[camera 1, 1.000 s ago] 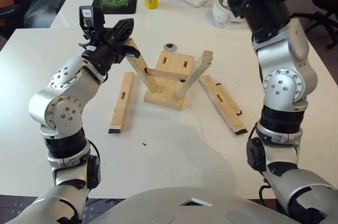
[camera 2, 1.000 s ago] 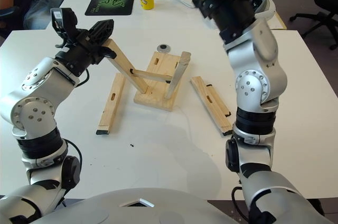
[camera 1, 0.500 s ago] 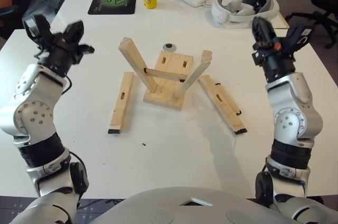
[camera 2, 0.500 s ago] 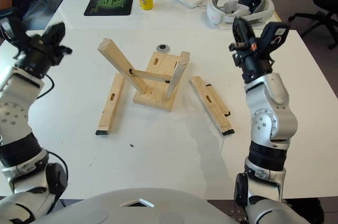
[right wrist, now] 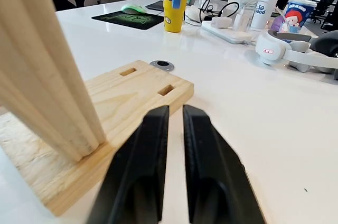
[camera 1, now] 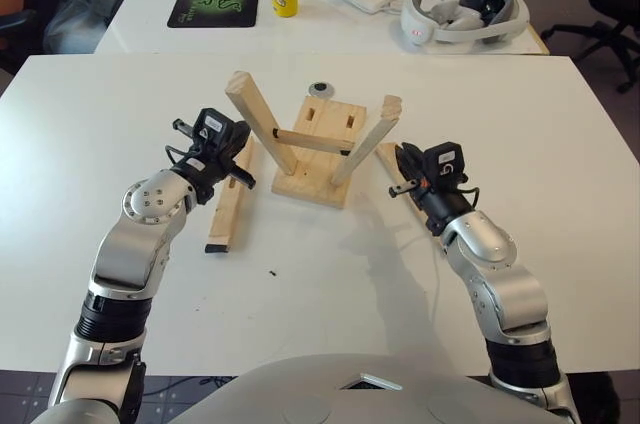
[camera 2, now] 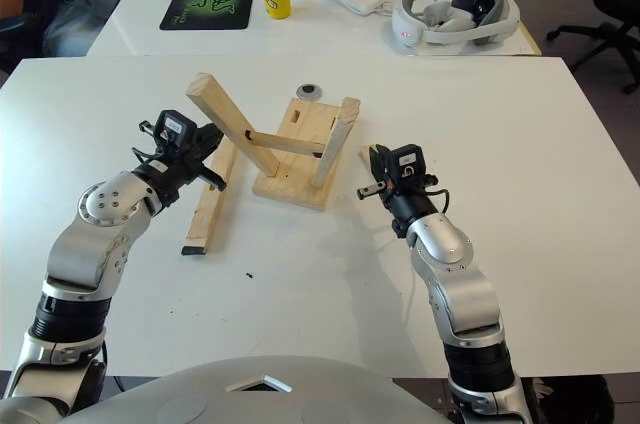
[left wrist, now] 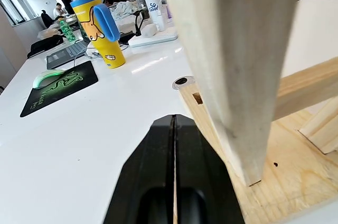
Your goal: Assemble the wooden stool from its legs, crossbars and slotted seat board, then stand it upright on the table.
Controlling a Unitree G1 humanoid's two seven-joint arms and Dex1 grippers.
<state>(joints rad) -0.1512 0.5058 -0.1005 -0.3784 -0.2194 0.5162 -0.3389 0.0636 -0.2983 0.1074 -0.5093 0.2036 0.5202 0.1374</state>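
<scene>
The slotted seat board [camera 1: 310, 186] lies flat on the white table [camera 1: 320, 279]. Two legs stand up from it and splay apart: the left leg [camera 1: 257, 124] leans to the robot's left, the right leg [camera 1: 369, 139] to its right, and a crossbar [camera 1: 312, 140] joins them. A loose slotted piece [camera 1: 226, 209] lies flat on the table to the left of the board, and another [camera 1: 385, 151] lies to its right, mostly hidden under the right arm.

The left gripper [left wrist: 173, 123] is held well above the table, over the far end of the left loose piece, beside the left leg, well above its foot. Its two fingers are pressed together with only a hairline between them, and they have hold of nothing. Whether it touches the wood cannot be told.

The right gripper [right wrist: 174, 109] is held well above the table on the other side, pointing past the board's edge near the foot of the right leg. Its fingers are parted by a narrow slit with nothing in it, and the board lies well below the tips, off to their left – apart from them
</scene>
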